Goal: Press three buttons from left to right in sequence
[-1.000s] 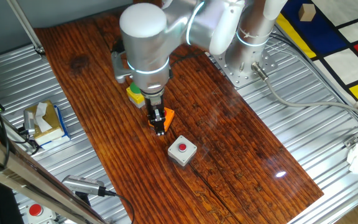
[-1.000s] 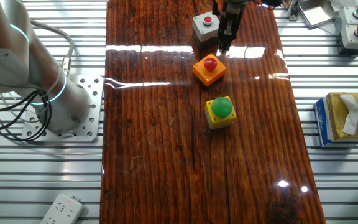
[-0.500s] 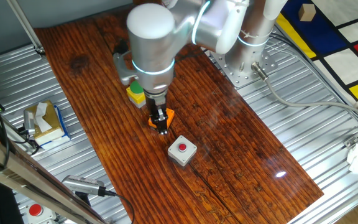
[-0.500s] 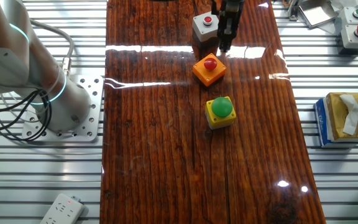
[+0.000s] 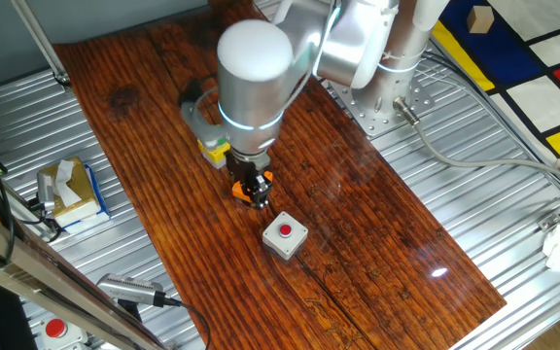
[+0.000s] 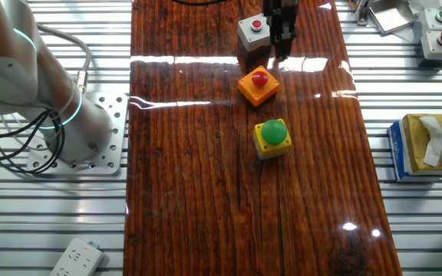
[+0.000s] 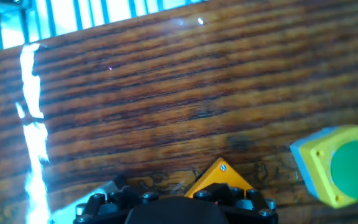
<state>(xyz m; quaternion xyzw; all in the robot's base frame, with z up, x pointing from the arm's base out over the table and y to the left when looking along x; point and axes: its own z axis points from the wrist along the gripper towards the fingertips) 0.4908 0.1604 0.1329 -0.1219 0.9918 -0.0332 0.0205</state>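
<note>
So the three button boxes sit in a rough line on the wooden surface (image 6: pixel 190 153). In the other fixed view that line runs from the top centre of the frame down toward the middle: grey box with red cap (image 6: pixel 253 31) at the top, orange box with red cap (image 6: pixel 258 84) below it, yellow box with green cap (image 6: pixel 272 138) lowest. They're near each other but not touching. The orange one is turned so its corners point up and down the frame like a diamond; the grey one looks squared up with the frame, and the yellow one is only slightly turned.

The pincer (image 6: pixel 282 50) hangs tips-down just right of the grey box, above the orange one in the frame. It's open, though the tips are dark and small.

In the one fixed view the arm's big silver joint covers most of the yellow box (image 5: pixel 214 149), and the pincer (image 5: pixel 257 197) hides most of the orange box (image 5: pixel 264 179). Only the grey box (image 5: pixel 285 236) is fully clear, in the lower middle.

Hand view: orange box (image 7: pixel 219 175) is cut off at the bottom edge, one corner pointing up; yellow box (image 7: pixel 334 163) is clipped at the right edge, blurry.
</note>
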